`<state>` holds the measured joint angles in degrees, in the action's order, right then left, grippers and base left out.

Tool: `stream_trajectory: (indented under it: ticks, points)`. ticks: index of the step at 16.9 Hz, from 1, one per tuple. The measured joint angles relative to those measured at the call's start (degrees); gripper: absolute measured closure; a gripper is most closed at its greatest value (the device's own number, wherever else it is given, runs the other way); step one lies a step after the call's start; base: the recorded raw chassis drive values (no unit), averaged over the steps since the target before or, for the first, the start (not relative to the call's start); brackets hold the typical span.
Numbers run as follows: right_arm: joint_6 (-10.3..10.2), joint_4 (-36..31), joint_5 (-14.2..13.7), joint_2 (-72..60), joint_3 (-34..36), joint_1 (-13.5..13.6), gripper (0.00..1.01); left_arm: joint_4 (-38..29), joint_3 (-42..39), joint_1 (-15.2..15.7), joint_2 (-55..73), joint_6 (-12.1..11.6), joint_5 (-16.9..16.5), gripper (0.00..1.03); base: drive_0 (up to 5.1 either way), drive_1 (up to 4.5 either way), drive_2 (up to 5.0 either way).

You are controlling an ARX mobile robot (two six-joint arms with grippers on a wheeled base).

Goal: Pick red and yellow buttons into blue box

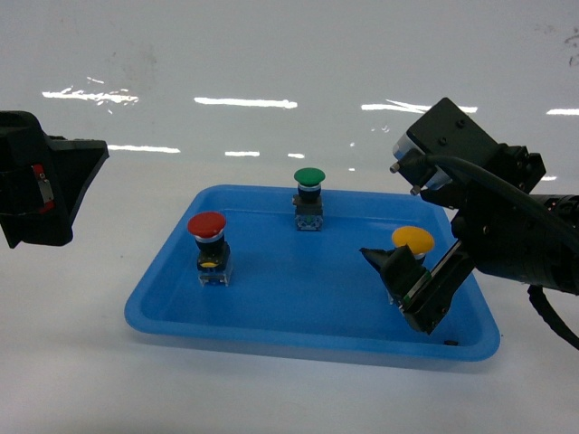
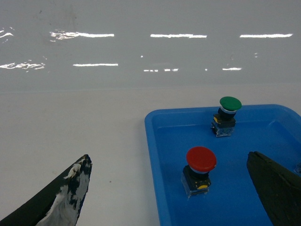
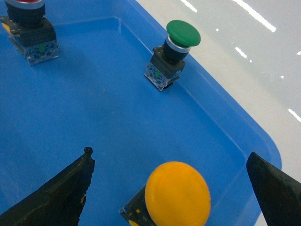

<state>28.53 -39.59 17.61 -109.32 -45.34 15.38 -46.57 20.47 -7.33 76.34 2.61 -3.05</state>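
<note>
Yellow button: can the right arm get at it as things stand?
Probably yes. The right tool is open, its fingers on either side of the yellow button in the shallow blue tray. Nothing sits between them; the green button and red button stand well apart.

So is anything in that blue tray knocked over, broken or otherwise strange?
Nothing much stands out. The red button, yellow button and green button all stand upright in the shallow tray, none tipped. The only wear I see is whitish scuffing on the left gripper's finger.
</note>
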Motion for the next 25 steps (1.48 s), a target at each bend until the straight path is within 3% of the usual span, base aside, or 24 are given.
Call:
stream_trajectory:
  ticks: [12,25]
  points:
    - [-0.17,-0.96,0.35,-6.38,-3.17,-1.95,0.03,0.02,0.0,0.0,0.0,-0.02,-0.04,0.05,0.0,0.0,0.0]
    - [0.61,0.59,0.15,-9.14,-5.55,-0.72,0.03,0.0,0.0,0.0,0.0,-0.02,0.0,0.05,0.0,0.0,0.0]
